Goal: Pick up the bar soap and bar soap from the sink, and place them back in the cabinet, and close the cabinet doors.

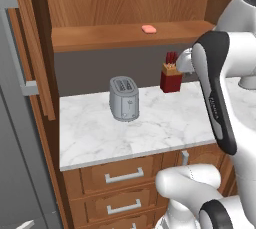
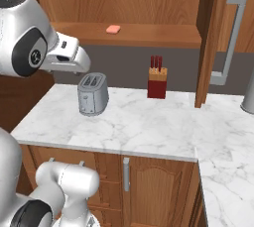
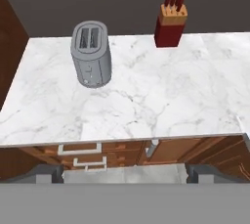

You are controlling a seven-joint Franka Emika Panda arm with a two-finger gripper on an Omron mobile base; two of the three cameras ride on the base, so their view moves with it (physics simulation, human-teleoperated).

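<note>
One salmon-pink bar soap (image 1: 148,29) (image 2: 113,29) lies flat on the plank shelf of the open cabinet (image 1: 100,38) (image 2: 149,35), towards the shelf's middle. The cabinet doors stand swung open, one at the left (image 1: 41,48) and one at the right (image 2: 211,37), each with a long grey bar handle. The sink is out of view. My gripper (image 3: 124,173) is open with nothing between its widely spread fingertips (image 3: 49,172). It hangs in front of the counter edge, looking down over the marble top.
A grey toaster (image 1: 124,98) (image 2: 93,93) (image 3: 91,54) and a red knife block (image 1: 171,78) (image 2: 157,83) (image 3: 171,22) stand on the white marble counter (image 1: 165,128). Wooden drawers (image 1: 120,175) (image 3: 80,148) sit below it. A tall grey appliance door (image 1: 15,163) is at the far left.
</note>
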